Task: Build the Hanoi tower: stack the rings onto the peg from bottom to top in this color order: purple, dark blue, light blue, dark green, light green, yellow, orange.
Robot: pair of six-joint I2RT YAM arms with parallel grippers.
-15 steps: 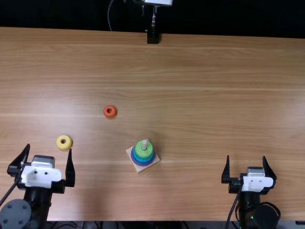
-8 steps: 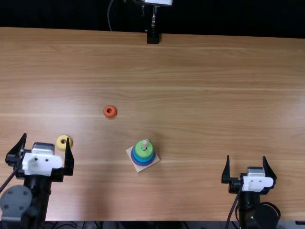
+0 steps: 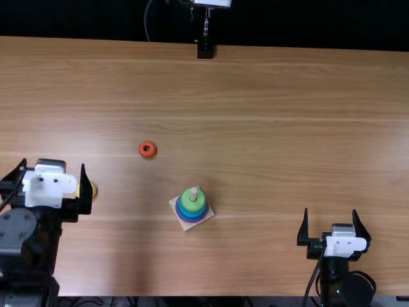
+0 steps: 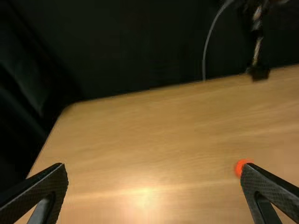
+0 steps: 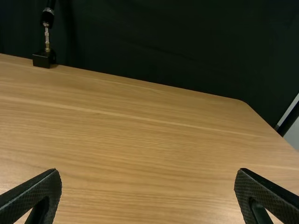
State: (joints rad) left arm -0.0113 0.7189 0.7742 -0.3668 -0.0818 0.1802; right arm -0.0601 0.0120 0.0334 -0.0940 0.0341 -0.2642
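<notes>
In the top view my left gripper [image 3: 52,167] is open over the table's left side, its right finger hiding much of the yellow ring [image 3: 94,189]. The orange ring [image 3: 147,149] lies flat, farther right and away. A square base [image 3: 208,214] holds the peg [image 3: 193,192] with purple, blue and green rings stacked, the light green ring [image 3: 192,203] on top. My right gripper [image 3: 330,213] stands open at the near right, far from the rings. In the left wrist view my left gripper [image 4: 154,170] spreads wide, the orange ring [image 4: 242,166] beyond one finger. The right wrist view has my right gripper [image 5: 148,173] with nothing between its fingers.
A black stand [image 3: 205,50] is at the table's far edge, with a cable beside it. The wooden table [image 3: 268,128] extends between the two arms, and a dark curtain hangs behind it.
My left gripper has moved away from the near edge and slightly left, staying open, and now covers most of the yellow ring. The right arm and the rings have kept still.
</notes>
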